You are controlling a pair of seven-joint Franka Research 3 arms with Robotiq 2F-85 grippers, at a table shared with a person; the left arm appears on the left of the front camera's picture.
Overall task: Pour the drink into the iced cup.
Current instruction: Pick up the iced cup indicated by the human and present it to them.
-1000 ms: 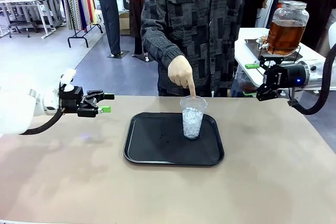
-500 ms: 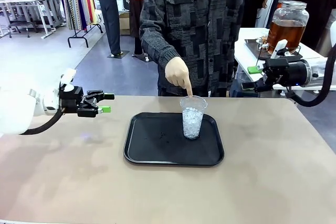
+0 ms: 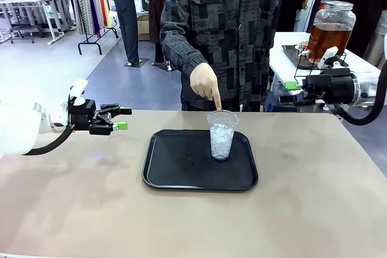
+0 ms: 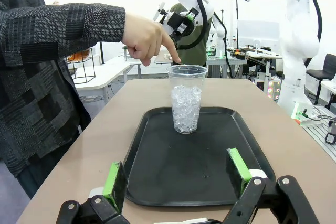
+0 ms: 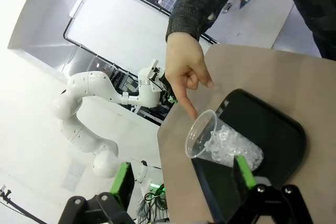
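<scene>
Pointing at iced cup (image 3: pixel 222 134) on black tray (image 3: pixel 181 164): person's hand (image 3: pixel 204 83). L gripper (image 3: pixel 123 118) & R gripper (image 3: pixel 289 92): jaws wide, empty. Jar (image 3: pixel 331 10) of drink (image 3: pixel 326 40) behind R gripper.

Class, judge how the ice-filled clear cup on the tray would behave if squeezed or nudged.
Thin, clear walls suggest the cup would flex if squeezed. Tall with a narrower base, it might tip under a high push. The ice inside probably weighs it down somewhat.
</scene>
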